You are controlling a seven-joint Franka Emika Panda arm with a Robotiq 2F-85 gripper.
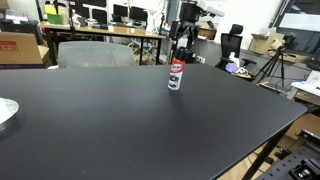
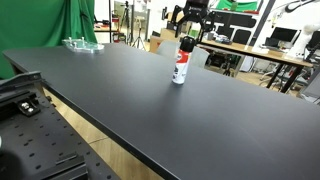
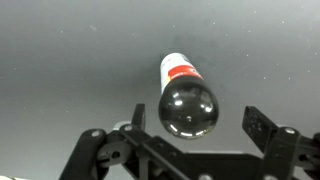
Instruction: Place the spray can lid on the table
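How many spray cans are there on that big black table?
1. The spray can stands upright on the table, right below the gripper. No other shows in any view.

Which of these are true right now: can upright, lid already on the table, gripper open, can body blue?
1. The spray can stands upright on the table. True.
2. The spray can lid lies on the table beside the can. False: it sits on top of the can.
3. The gripper is open, with a finger on each side of the lid in the wrist view. True.
4. The can body is blue. False: it is white and red.
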